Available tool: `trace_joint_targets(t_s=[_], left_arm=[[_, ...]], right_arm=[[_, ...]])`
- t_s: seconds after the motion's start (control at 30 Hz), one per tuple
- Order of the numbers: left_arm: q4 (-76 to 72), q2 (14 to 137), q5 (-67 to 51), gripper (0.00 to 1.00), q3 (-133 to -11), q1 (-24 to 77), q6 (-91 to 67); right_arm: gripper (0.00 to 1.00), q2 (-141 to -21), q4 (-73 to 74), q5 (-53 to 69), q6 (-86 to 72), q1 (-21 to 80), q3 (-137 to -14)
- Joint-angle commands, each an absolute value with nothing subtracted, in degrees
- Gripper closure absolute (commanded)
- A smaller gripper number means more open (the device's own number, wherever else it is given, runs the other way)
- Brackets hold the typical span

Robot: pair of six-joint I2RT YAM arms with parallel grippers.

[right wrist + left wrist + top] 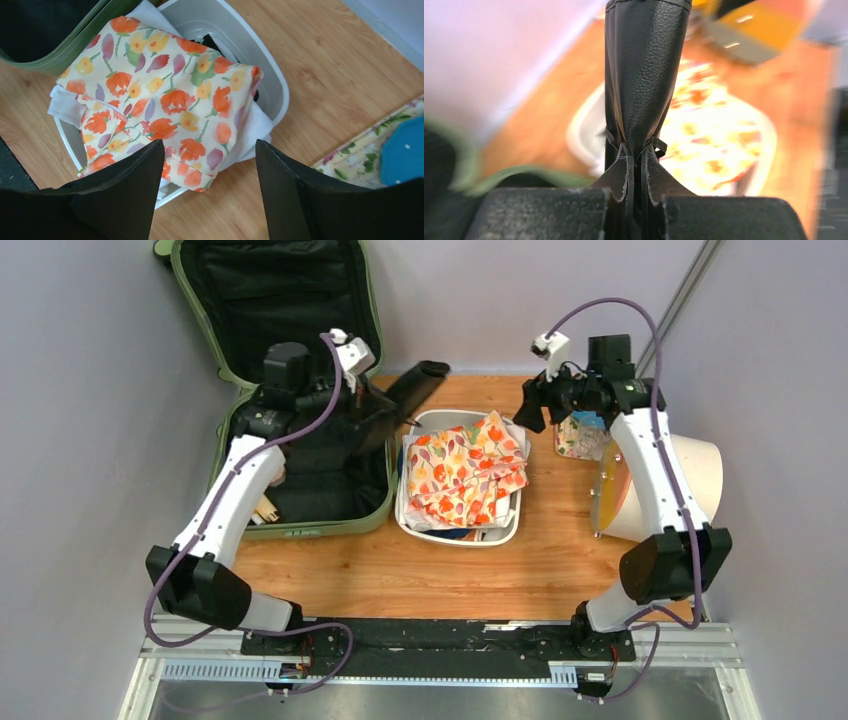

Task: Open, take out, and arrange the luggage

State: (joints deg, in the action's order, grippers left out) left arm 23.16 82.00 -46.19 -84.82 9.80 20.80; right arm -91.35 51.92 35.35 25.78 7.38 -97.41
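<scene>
- Left hand [634, 207] pinched shut on the ragged lower edge of a long black grained-leather pouch [646, 75], held up at the back-left corner of the white rectangular plastic tub [462, 538]. Thin hold on a frayed seam, so a likely slip or swing of the pouch in mid-carry.
- Large sage-green hard-shell luggage [310, 528] just left of the tub, lying open on the bench [400, 580], lid upright against the back wall.
- Right hand [209, 150] spread wide and empty, hovering right of the tub and looking down on the folded orange-flowered cloth [165, 95] heaped above the tub's rim. Possible snag or spill of that heap from any low pass.
- Right of the tub: a flower-printed box with a teal top [580, 435] and a cream cylinder with an orange end [690, 475], crowding that side. Free room for arranging judged mainly in front of the tub.
</scene>
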Motion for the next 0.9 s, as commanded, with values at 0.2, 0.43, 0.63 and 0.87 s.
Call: trace_joint_targets(t_s=[0.2,0.43,0.63,0.87], left_arm=[[-16.9,83.9,-51.2,1.0,-69.0,26.7,-46.0],[-29.3,93.2,-48.4,1.0,-68.3,31.4,-56.2],[-32.1,99.7,-44.8,1.0,-68.5,31.6,-59.1],[-30.6,100.3,-39.5,0.81,-59.9,28.3,-54.8]], right_arm=[[0.29,-75.6,48.6,35.8,22.8,1.3,-87.3],[0.29,-67.6,48.5,36.0,21.2,1.3,-80.5],[0.29,-66.0,48.3,36.1,20.5,1.3,-78.9],[0.31,-68.7,49.0,38.8,19.4,2.5,-79.5]])
